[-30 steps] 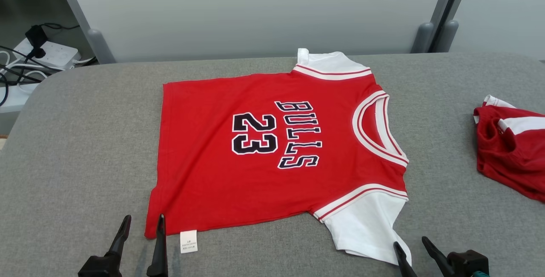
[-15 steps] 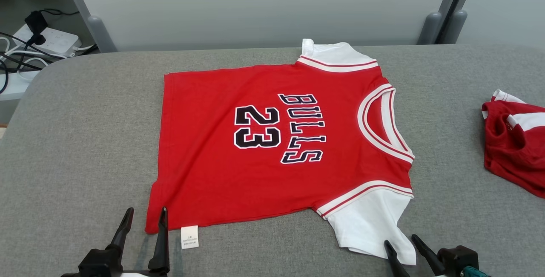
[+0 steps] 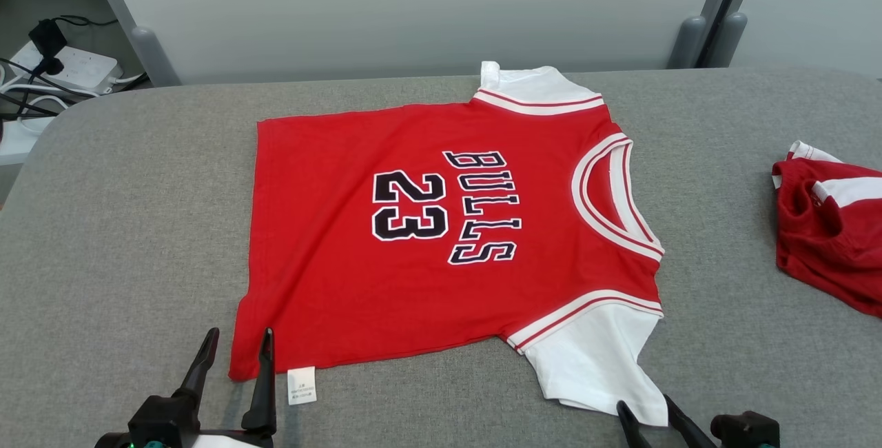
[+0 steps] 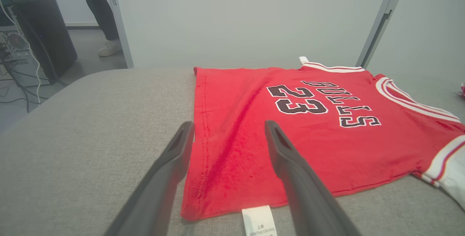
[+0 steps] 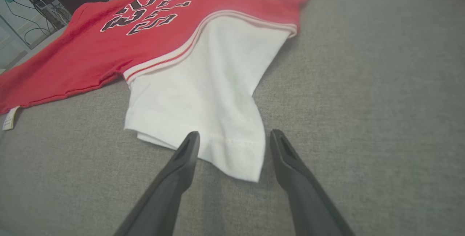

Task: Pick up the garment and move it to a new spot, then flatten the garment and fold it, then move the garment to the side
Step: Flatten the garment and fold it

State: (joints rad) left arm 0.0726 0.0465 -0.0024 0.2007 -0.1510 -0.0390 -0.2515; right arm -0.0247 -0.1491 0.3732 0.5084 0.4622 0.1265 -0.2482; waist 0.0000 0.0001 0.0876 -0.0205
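- Head view: the red jersey (image 3: pixel 448 227) lies flat, print up, at the centre of the grey padded surface (image 3: pixel 103 227). Its outline matches that of a second ago; the slight shift of the whole picture is the camera's.
- Head view, lower left: the left gripper (image 3: pixel 238 336) stands wide apart and holds nothing. It sits a little further up towards the hem corner than before, beside the white care label (image 3: pixel 302 386).
- Head view, lower right: the right gripper (image 3: pixel 644 406) is spread wide and empty at the tip of the white sleeve (image 3: pixel 592 365), now lower and further left in the frame.
- Head view, right edge: a second red garment (image 3: pixel 827 227) lies crumpled, well apart.
- Left wrist view: the fingers (image 4: pixel 290 163) straddle the jersey's hem edge, one over grey surface and one over red cloth. They do not touch it.
- Right wrist view: the sleeve's cuff corner lies between the parted fingers (image 5: pixel 290 167), ungripped.
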